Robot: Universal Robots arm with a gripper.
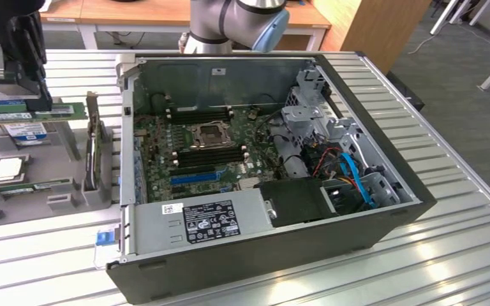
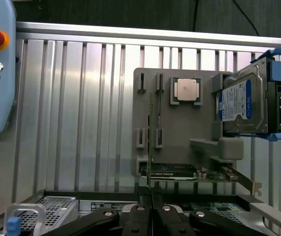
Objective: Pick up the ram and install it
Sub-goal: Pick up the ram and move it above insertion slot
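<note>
Pincer (image 2: 152,209) clamped shut on the ram (image 2: 149,142), the green stick edge-on above the grey parts holder (image 2: 179,142), in line with the holder's slot posts. Lift yours straight and level; a tilt would likely snag those posts.

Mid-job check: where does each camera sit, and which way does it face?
Exterior view: off the arm and above, looking down at the open computer case; the arm and tool show.
Wrist view: on the wrist, looking down past the tool at the grey holder.
Both share the ram clamped in the tool, the holder and the hard drive.
</note>
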